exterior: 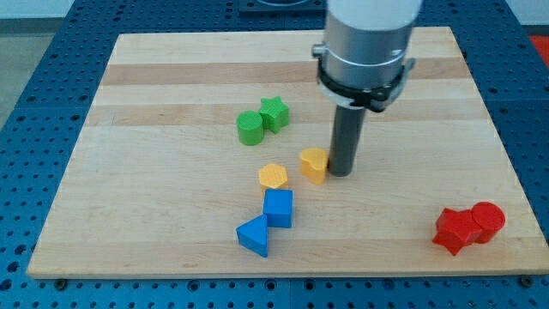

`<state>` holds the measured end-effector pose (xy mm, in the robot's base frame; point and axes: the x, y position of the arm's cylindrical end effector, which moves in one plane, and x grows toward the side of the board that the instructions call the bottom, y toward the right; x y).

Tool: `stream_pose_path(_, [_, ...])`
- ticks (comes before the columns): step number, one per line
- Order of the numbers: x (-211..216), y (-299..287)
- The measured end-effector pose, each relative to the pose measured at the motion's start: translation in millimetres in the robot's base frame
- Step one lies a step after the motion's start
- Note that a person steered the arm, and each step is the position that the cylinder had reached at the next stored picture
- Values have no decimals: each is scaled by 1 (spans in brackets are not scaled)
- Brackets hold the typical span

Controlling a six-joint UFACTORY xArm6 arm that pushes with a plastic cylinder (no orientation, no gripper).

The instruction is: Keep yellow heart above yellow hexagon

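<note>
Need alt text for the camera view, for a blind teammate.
My tip sits at the right side of the yellow heart, which lies up-right of the yellow hexagon. Other blocks: two green above, two blue below, two red at bottom right.

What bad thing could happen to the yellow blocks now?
My tip sits right beside the yellow heart, on the view's right. A push leftward could knock the heart into the yellow hexagon close by, shoving it away. A longer push might drive the hexagon down into the blue cube just below.
</note>
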<state>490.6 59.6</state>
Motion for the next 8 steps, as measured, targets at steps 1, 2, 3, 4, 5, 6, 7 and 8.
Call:
stream_pose_path(1, [0, -4])
stream_pose_path(2, [-1, -15])
stream_pose_path(3, [-1, -27])
stream_pose_path(4, [-1, -30])
stream_pose_path(5, [-1, -30])
stream_pose_path(6, [-1, -30])
stream_pose_path(7, [-3, -34])
stream_pose_path(8, [-3, -34])
